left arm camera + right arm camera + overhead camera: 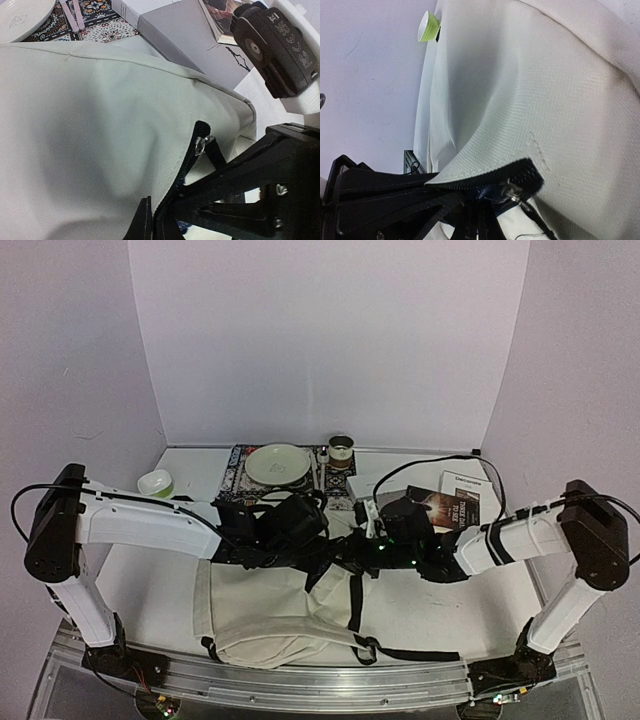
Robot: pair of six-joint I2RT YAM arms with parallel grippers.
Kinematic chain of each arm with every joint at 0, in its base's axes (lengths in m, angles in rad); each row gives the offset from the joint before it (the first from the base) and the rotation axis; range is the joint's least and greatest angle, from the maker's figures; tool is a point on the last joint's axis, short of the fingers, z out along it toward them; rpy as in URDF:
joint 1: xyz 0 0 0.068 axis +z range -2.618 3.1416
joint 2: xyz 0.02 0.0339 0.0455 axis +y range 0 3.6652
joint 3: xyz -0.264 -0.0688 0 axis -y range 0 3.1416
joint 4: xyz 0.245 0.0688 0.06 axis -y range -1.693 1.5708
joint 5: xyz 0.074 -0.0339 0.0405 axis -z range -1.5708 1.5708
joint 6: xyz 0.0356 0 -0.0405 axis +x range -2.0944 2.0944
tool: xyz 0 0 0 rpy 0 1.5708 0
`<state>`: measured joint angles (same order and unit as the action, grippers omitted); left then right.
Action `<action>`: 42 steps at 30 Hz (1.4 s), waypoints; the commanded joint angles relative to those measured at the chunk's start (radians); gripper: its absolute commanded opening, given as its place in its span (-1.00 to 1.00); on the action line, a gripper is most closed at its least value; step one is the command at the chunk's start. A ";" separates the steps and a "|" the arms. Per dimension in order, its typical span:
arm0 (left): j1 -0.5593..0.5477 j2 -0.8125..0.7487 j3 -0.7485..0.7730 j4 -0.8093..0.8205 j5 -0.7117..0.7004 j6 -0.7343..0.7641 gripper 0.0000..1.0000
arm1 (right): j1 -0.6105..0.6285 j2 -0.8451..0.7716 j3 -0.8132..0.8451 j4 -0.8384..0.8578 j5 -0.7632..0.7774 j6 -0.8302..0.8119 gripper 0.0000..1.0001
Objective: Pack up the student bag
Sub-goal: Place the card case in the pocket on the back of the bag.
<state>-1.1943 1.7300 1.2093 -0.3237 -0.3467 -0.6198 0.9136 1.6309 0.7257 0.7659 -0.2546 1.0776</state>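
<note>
The student bag [270,610], a large cream fabric backpack with black straps, lies flat on the table in front of the arms. My left gripper [300,530] is at its far edge; in the left wrist view [150,222] its fingers are pinched together on the bag's cream fabric [90,125] beside the black zip, below the metal zip pull [201,144]. My right gripper [375,545] meets it from the right. In the right wrist view [475,222] it is closed on the zip edge of the lifted bag flap [520,100], near the zip pull [512,189].
Behind the bag are a pale plate [278,463] on a patterned mat [238,468], a green-and-white bowl [156,482], a small cup [342,450], a white box [365,485], a dark book [455,508] and a white booklet [470,483]. White walls enclose the table.
</note>
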 commanded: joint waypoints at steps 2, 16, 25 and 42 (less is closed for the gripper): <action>-0.028 0.010 0.093 0.034 0.111 -0.062 -1.00 | 0.058 0.075 -0.050 0.338 0.279 0.063 -1.00; 0.009 -0.085 -0.029 0.061 0.021 -0.049 -1.00 | 0.114 0.093 0.025 0.190 0.143 -0.110 0.08; 0.029 -0.098 -0.059 0.061 -0.016 0.013 -1.00 | 0.114 -0.100 0.066 -0.252 0.146 -0.305 0.52; 0.030 -0.149 -0.135 0.105 0.046 0.168 -1.00 | -0.089 -0.166 0.218 -0.602 0.121 -0.382 0.82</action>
<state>-1.1688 1.6464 1.0900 -0.2865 -0.3267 -0.5085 0.8562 1.4225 0.8774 0.2237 -0.1125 0.7061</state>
